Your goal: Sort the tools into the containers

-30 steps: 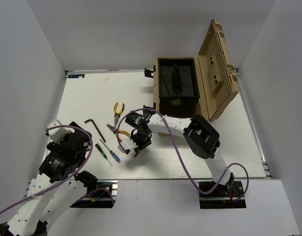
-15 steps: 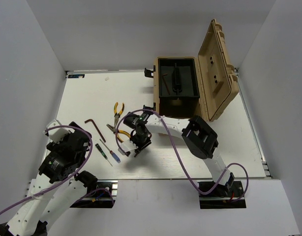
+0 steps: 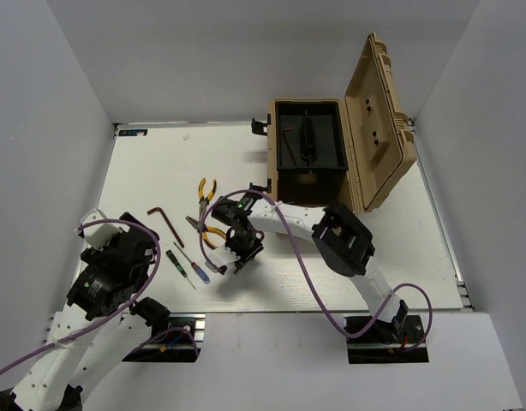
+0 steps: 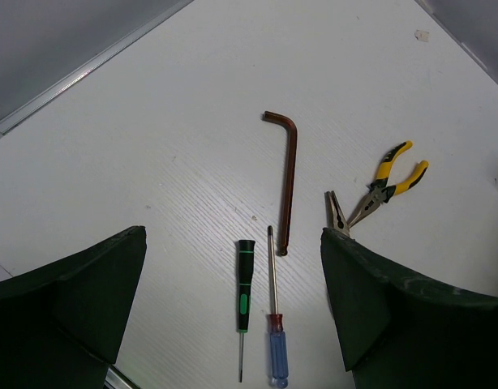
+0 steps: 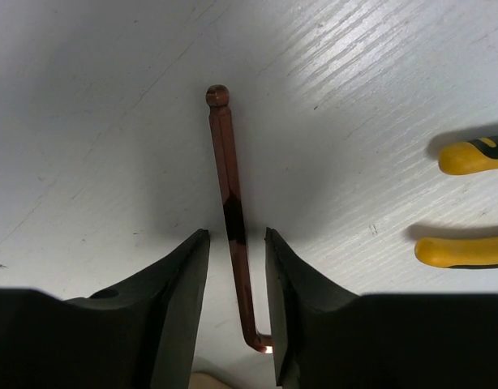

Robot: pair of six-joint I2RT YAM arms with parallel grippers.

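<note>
hex key [image 5: 230,211]; between right gripper [image 5: 235,243] fingers; lying on table [image 5: 103,121]

White arms [image 3: 290,221] with black joints [image 3: 347,240] and looping purple cables [image 3: 27,357].

Top view: the right gripper [image 3: 235,259] sits over the small hex key, and only a bit of the key shows from above.

Right wrist view: the small hex key [image 5: 230,203] bends at its near end. Its short leg passes behind a finger [image 5: 314,324].

The near pliers [image 5: 468,154] show only their yellow handles, cut by the right edge.

Left wrist view: only their jaw tips [image 4: 337,215] show. The rest is behind a finger [image 4: 411,316] of the left gripper [image 4: 233,243].

The blue screwdriver [image 4: 276,356] has its handle clipped by the bottom edge.

A thin reddish item [image 3: 286,137] in the toolbox [image 3: 273,163] is too small to tell.
</note>
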